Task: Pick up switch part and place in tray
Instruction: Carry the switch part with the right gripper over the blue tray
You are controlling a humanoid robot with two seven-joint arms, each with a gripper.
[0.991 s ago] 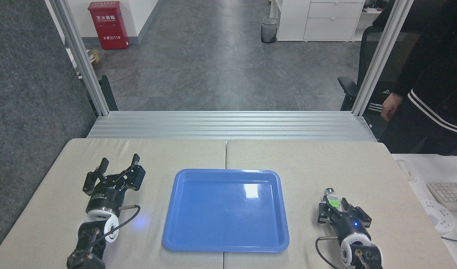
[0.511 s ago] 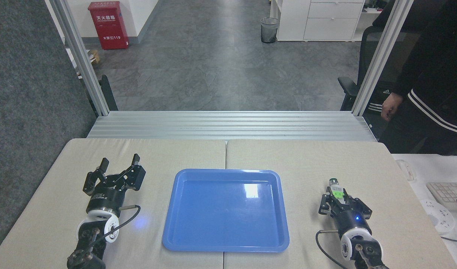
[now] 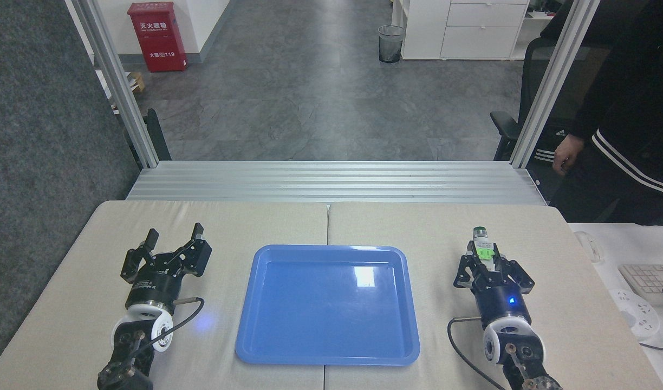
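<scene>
The switch part, with its silver end up, green block in the middle and white base, sticks out of my right gripper, which is shut on it above the table, right of the tray. The glossy blue tray lies flat at the table's middle with nothing in it. Left of the tray, my left gripper is held well above the table, its two fingers spread open with nothing between them.
A person in dark clothes stands at the right, one hand hanging beyond the table's far right corner. A white keyboard lies on a side desk at the right. Aluminium rails border the table's far edge.
My right gripper has risen with the switch part and moved only a little sideways. The left arm is still.
</scene>
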